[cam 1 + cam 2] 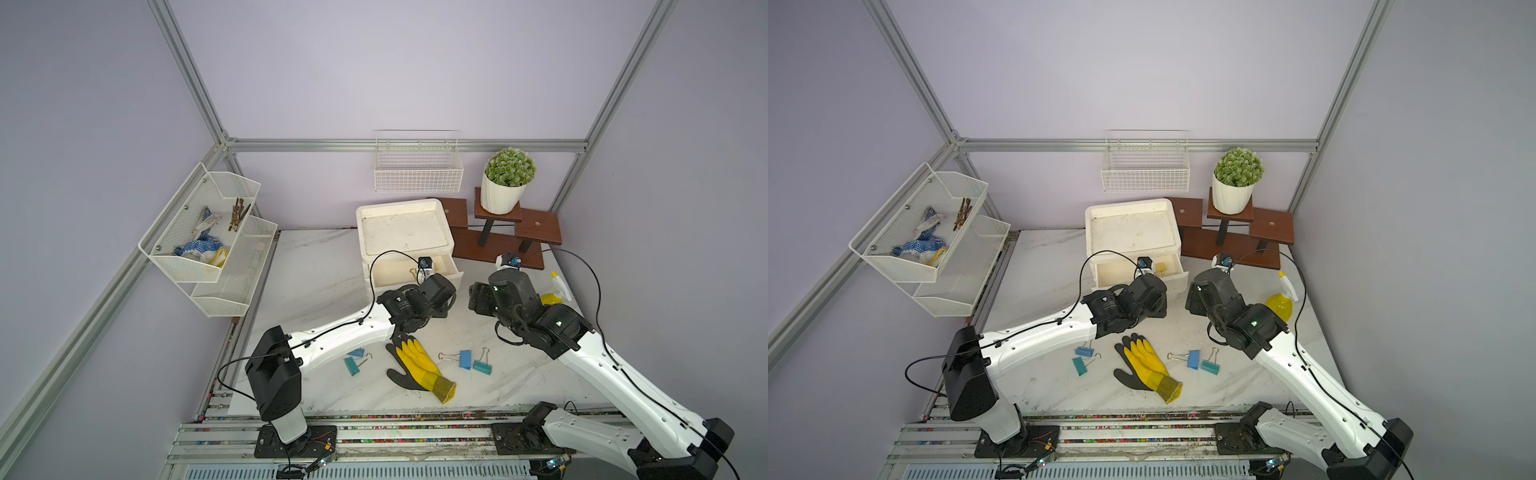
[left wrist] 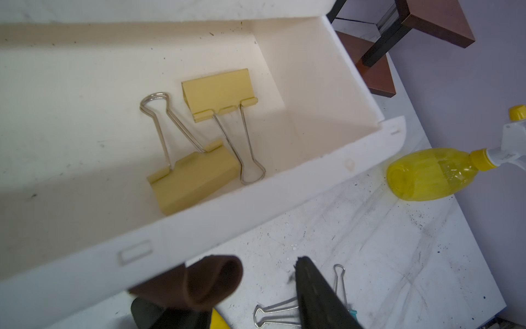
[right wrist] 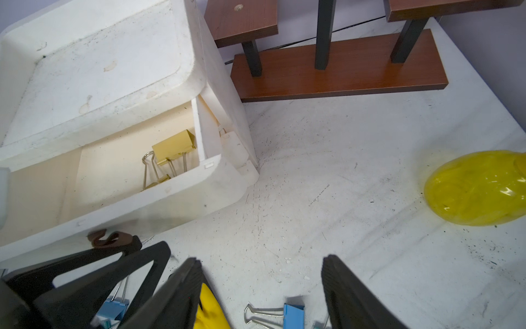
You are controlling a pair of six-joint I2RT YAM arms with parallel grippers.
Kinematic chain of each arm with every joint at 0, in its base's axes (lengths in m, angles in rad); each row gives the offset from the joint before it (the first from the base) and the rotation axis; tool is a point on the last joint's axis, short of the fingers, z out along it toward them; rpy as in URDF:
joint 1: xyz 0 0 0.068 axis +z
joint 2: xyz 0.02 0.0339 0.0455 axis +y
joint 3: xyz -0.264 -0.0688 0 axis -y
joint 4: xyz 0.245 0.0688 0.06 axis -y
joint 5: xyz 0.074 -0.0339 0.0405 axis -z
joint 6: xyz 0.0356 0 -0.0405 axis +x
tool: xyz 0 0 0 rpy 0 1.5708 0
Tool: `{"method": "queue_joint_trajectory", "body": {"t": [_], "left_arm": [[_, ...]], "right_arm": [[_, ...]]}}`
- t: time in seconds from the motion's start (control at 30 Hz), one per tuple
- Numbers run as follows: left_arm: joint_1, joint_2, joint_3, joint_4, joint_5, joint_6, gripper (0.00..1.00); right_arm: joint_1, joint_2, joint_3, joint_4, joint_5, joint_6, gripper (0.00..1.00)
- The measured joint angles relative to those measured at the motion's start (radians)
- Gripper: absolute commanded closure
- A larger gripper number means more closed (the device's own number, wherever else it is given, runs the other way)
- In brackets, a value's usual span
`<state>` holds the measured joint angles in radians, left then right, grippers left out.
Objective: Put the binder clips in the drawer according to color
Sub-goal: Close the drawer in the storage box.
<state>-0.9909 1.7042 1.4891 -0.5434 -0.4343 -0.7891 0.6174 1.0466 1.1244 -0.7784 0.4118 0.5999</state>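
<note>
Centre of both top views: boxy white plastic drawer unit [image 1: 399,204], top drawer open, two pale yellow binder clips [image 2: 196,179] inside. Left gripper [image 2: 256,279] jaws apart beside brown handle tab [image 2: 210,276]. Right gripper [image 3: 260,259] wide, empty. Next, probably: shut drawer, fetch blue binder clip [image 1: 465,359] lower centre.

Likely robot lab (aluminium frame [image 1: 311,145])

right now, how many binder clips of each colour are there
yellow clips: 2, in the open drawer
blue clips: 2, on the table
teal clips: 2, on the table
total: 6
</note>
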Motion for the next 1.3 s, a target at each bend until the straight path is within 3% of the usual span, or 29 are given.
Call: {"method": "queue_joint_trajectory", "body": {"t": [0.23,0.53,0.73,1.13,1.3], "left_arm": [[0.007,0.033,0.058,-0.025,-0.023,0.0,0.55],[0.116,0.026,0.037,0.007,-0.049,0.034,0.53],[0.13,0.022,0.04,0.028,-0.066,0.055,0.53],[0.182,0.023,0.047,0.029,-0.064,0.081,0.53],[0.192,0.024,0.054,0.021,-0.055,0.093,0.6]], "right_arm": [[-0.002,-0.017,-0.002,0.001,0.0,0.0,0.28],[-0.003,-0.017,-0.011,0.006,-0.003,0.0,0.28],[-0.003,-0.017,-0.041,0.027,-0.013,0.001,0.28],[-0.005,-0.041,-0.221,0.15,-0.143,0.007,0.32],[-0.005,-0.043,-0.24,0.166,-0.172,0.009,0.32]]}}
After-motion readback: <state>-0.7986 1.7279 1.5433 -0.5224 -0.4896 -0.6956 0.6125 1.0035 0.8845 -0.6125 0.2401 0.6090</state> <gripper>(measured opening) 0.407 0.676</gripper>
